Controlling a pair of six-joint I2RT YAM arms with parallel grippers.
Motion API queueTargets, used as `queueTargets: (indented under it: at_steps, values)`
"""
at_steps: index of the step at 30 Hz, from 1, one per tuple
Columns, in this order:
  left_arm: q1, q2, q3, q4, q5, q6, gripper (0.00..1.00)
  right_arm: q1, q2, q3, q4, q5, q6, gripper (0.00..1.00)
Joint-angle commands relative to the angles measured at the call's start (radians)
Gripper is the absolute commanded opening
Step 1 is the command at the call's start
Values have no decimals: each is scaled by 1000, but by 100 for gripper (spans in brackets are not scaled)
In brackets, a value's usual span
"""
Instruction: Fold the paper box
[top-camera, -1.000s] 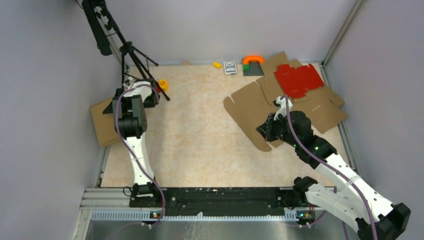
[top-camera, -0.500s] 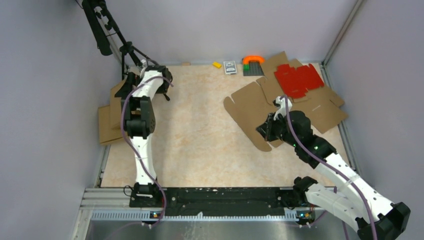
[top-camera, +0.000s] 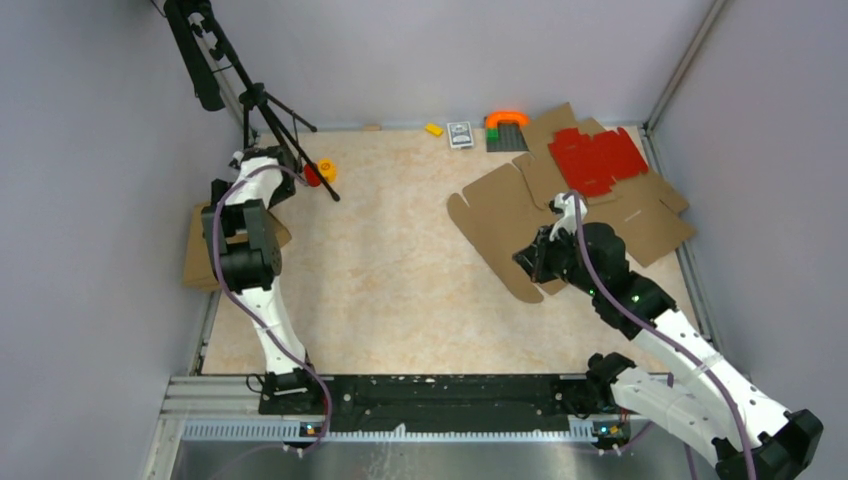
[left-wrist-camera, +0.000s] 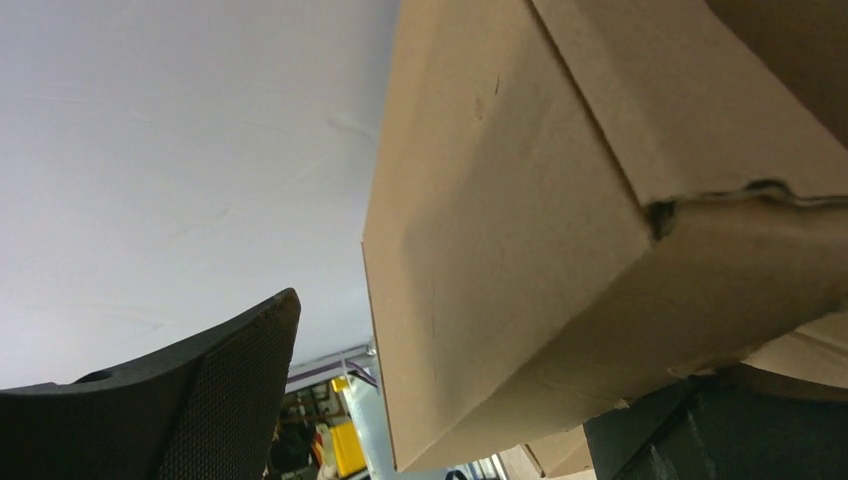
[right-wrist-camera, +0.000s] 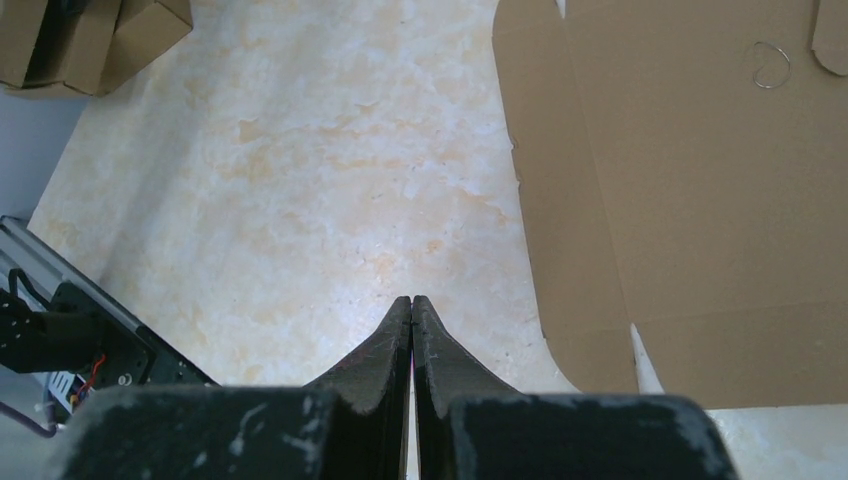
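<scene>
The paper box (top-camera: 500, 212) lies flat and unfolded on the right half of the table, brown with creased panels and rounded tabs; the right wrist view shows it as (right-wrist-camera: 700, 200). My right gripper (top-camera: 530, 258) is shut and empty, its tips (right-wrist-camera: 412, 298) over bare table just left of the sheet's near side flap. My left arm (top-camera: 245, 250) reaches toward the left wall. The left gripper (left-wrist-camera: 445, 360) stands open, and the corner of a folded brown carton (left-wrist-camera: 520, 230) fills the gap between its fingers (left-wrist-camera: 220, 390), close to the right one.
The folded carton (top-camera: 200, 255) sits at the table's left edge. A red die-cut sheet (top-camera: 597, 158) lies on another brown sheet (top-camera: 650, 225) at the back right. A tripod (top-camera: 265, 110), a small orange object (top-camera: 322, 170), a yellow block (top-camera: 433, 129), a card pack (top-camera: 460, 135) and toy bricks (top-camera: 506, 128) line the back.
My left arm swung toward the back of the table and came back to the left wall; the carton at the left edge shifted with it. The right arm held still.
</scene>
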Motion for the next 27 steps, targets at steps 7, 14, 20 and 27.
queueTargets:
  at_steps: [7, 14, 20, 27]
  values:
    - [32, -72, 118, 6, 511, 58, 99, -1, 16, 1, 56, -13, 1, 0]
    - [32, -149, 124, 55, 675, 82, 99, -1, 25, -2, 65, -21, 5, 0]
    - [32, -195, 135, 52, 562, 47, 99, -1, 35, -7, 69, -24, 6, 0]
    - [-50, -292, 84, 104, 868, 20, 99, -1, 56, -3, 97, -38, 10, 0]
